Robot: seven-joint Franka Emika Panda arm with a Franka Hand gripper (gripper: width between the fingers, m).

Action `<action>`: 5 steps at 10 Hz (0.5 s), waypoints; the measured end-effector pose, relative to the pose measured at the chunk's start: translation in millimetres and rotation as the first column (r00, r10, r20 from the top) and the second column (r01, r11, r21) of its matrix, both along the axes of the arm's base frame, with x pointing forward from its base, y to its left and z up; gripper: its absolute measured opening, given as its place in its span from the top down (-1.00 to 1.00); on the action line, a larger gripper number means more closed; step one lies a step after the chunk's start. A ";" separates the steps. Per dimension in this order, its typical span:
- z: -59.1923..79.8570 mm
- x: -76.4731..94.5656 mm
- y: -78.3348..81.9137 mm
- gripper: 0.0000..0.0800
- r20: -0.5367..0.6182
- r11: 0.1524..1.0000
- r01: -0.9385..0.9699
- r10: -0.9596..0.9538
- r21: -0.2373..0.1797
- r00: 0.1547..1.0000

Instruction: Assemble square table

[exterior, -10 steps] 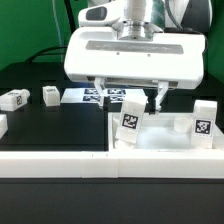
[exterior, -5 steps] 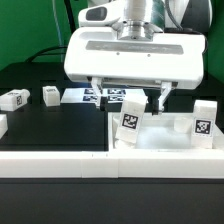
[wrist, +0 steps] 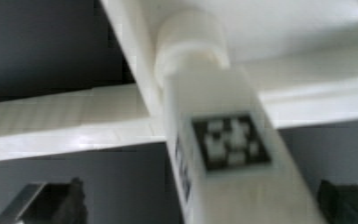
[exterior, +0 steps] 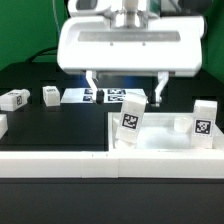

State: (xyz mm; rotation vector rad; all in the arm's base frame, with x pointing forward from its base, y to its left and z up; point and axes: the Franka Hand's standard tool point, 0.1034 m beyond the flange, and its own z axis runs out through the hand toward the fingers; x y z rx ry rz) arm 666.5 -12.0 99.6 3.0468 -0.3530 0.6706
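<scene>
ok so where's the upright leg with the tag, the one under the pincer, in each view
Exterior view: the leg stands upright at the table top's end on the exterior view's left, below the open pincer.
Wrist view: the leg fills the centre of the picture, seen close and blurred, between the two fingertips.
Shared landmark: the leg itself, with a different black-and-white tag facing each view.
</scene>
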 end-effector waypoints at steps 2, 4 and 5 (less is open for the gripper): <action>0.3 -1.4 4.2 -0.62 -0.177 0.998 0.001 0.011 0.070 0.984; -3.9 -4.4 9.8 -0.62 -0.320 0.993 0.013 0.024 0.115 0.947; -5.7 -4.5 14.3 -0.62 -0.390 0.991 0.023 0.032 0.133 0.920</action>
